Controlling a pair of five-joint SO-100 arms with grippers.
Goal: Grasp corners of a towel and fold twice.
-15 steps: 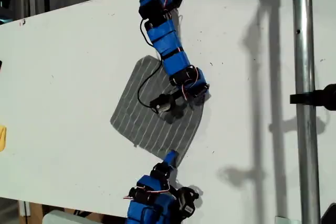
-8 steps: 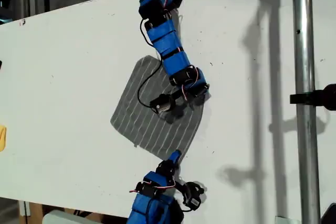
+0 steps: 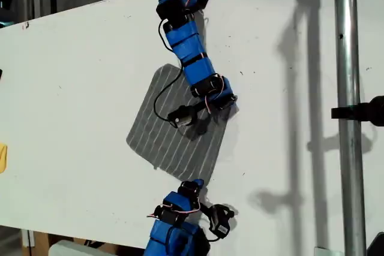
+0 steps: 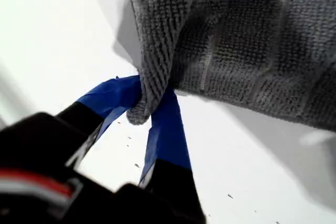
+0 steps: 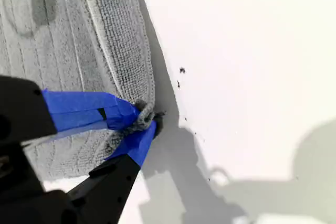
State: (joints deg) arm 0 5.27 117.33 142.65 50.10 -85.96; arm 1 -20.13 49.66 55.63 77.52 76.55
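**What the cameras can't settle**

In the exterior view, an arm [image 3: 195,58] sprawls over the towel [image 3: 174,133], hiding the cloth beneath it and one far corner. The lower arm [image 3: 180,223] runs off the bottom edge, and its jaw tips are too small to read there. Up close, my first gripper [image 4: 149,106] fills the first wrist view, and the towel is cut off at the frame. My second gripper [image 5: 139,121] seems to bury the pinched corner between its blue tips.
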